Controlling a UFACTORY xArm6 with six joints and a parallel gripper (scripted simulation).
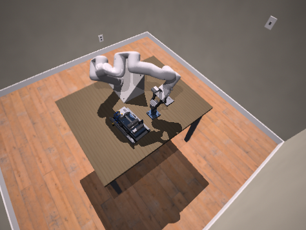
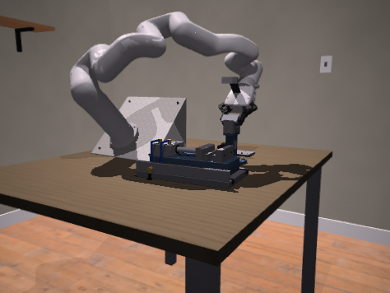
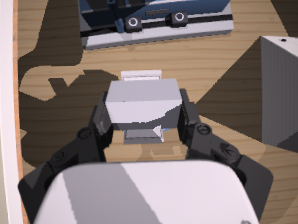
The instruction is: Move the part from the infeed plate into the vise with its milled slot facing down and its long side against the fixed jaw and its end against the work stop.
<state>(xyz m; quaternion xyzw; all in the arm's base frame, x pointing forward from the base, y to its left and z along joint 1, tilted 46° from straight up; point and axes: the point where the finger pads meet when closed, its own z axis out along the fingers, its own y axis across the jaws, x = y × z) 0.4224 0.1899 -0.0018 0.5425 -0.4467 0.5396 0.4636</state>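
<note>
our gripper (image 3: 143, 124) clamped on the grey part (image 3: 143, 102), fingers on both its sides, part over the infeed plate (image 3: 141, 75), vise (image 2: 193, 162) just beside us, angled arm mount (image 2: 145, 123) off behind on the table (image 2: 173, 210)

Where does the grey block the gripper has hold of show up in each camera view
Top: the part, right of centre, beside the vise.
Exterior: right of centre, upright under the gripper, behind the vise.
Wrist: centre, between the fingers.
Shared landmark: the vise.
</note>
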